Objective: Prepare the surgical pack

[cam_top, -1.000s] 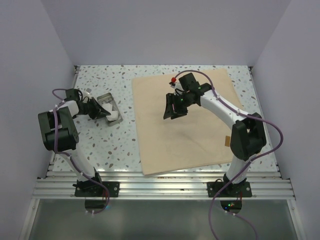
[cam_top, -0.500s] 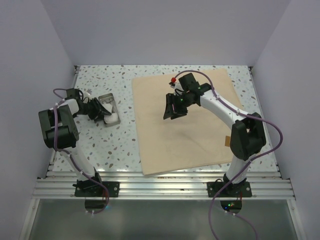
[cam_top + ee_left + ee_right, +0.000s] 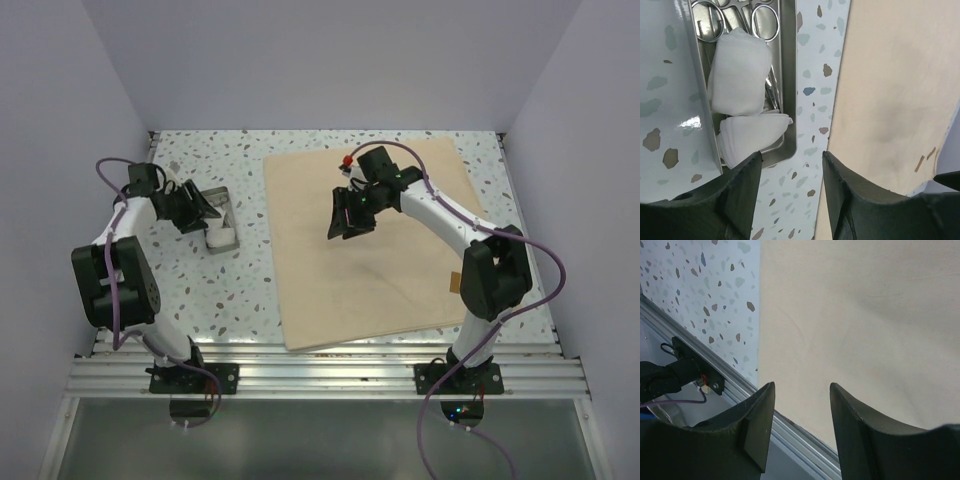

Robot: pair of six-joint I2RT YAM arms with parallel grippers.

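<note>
Top view, surface: speckled table between pale walls; I've got both arms reaching out over it.
Top view, cloth: tan cloth lies spread flat on the right half, one big square sheet.
Top view, tin: silver tin sits left of the cloth, apart from it.
Top view, tools: left gripper hangs over the tin; right gripper hovers above the cloth.
Left wrist, jaws: parted, nothing between them, over the tin's near corner and bare table.
Left wrist, contents: white gauze squares lie on steel instruments, ring handles showing at the far end.
Right wrist, jaws: parted, gripping nothing; plain cloth and its edge are below.
</note>
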